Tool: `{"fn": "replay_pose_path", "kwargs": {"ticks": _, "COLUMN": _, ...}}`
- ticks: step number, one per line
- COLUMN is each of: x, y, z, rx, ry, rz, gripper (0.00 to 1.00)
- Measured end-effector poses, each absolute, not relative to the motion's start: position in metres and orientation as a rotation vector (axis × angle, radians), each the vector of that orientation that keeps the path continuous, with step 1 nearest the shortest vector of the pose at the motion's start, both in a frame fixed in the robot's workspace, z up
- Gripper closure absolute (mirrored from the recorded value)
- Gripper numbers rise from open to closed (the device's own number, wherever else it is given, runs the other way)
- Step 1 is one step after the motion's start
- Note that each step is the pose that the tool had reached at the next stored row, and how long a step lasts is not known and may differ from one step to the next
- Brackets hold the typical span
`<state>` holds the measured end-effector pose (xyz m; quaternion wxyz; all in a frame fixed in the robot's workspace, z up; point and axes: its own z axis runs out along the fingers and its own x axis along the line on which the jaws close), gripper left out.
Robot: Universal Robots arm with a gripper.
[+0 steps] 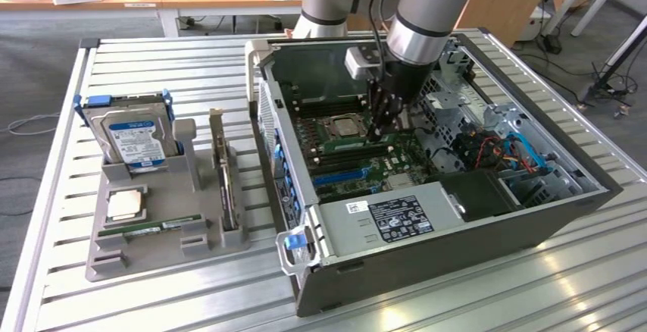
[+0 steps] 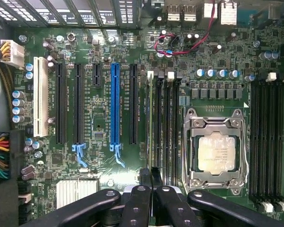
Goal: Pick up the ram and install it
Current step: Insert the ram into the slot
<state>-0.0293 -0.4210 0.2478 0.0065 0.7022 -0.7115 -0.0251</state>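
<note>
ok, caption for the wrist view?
Shut hand over the RAM slots, next to the CPU.

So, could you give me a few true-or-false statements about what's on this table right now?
1. The computer case lies open on the table. True.
2. A blue-labelled hard drive stands in the grey holder. True.
3. The jaws hover over the grey holder. False: they are inside the case, above the motherboard.
4. The motherboard has no processor. False: a silver chip sits in its socket.
5. A green ram stick lies in the holder. True.
</note>
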Motion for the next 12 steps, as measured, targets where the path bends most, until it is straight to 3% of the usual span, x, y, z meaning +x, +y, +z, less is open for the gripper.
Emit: {"fn": "replay_pose_path", "kwargs": {"ticks": 12, "x": -0.0293, "y": -0.4210, "z": 0.2428, "rx": 2.197, "ry": -2.226, "rz": -0.078, "gripper": 0.88}}
